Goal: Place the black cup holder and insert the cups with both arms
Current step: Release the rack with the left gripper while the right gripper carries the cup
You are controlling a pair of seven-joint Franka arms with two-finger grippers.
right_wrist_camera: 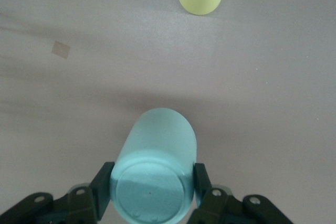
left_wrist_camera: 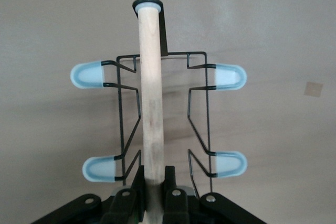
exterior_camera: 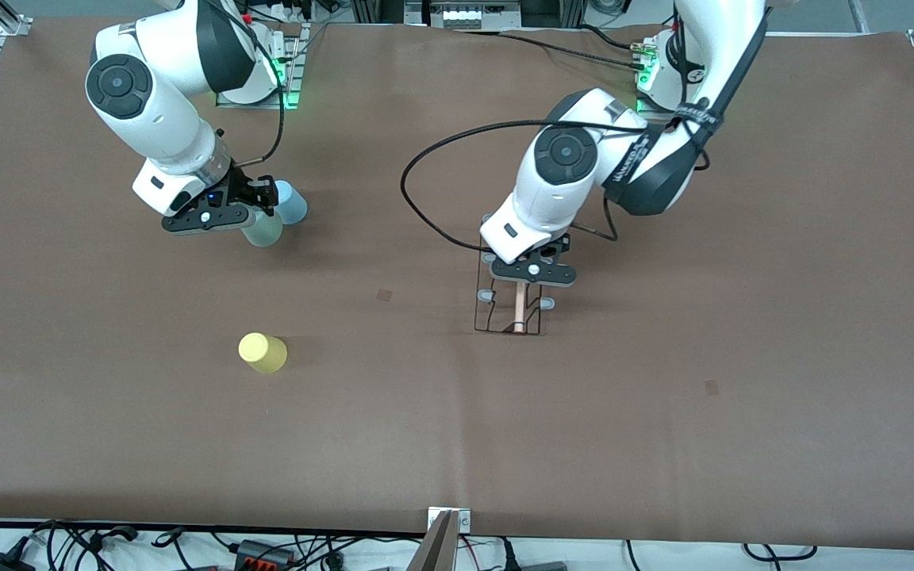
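Cup holder [exterior_camera: 509,305] sits mid-table, left gripper [exterior_camera: 532,272] clamped on its wooden rod [left_wrist_camera: 151,93]. Right gripper [exterior_camera: 244,212] grips the green cup [right_wrist_camera: 155,169] beside the blue cup [exterior_camera: 290,202]; I'd lift straight, then approach a peg [left_wrist_camera: 230,76] squarely.

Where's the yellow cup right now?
The yellow cup stands alone on the table, toward the right arm's end, nearer the front camera than the green cup clamped in the right gripper.

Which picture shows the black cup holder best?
The left wrist view: the black cup holder fills it, handle and pegs clear. The front view shows it small, partly under the left gripper. The right wrist view doesn't show it.
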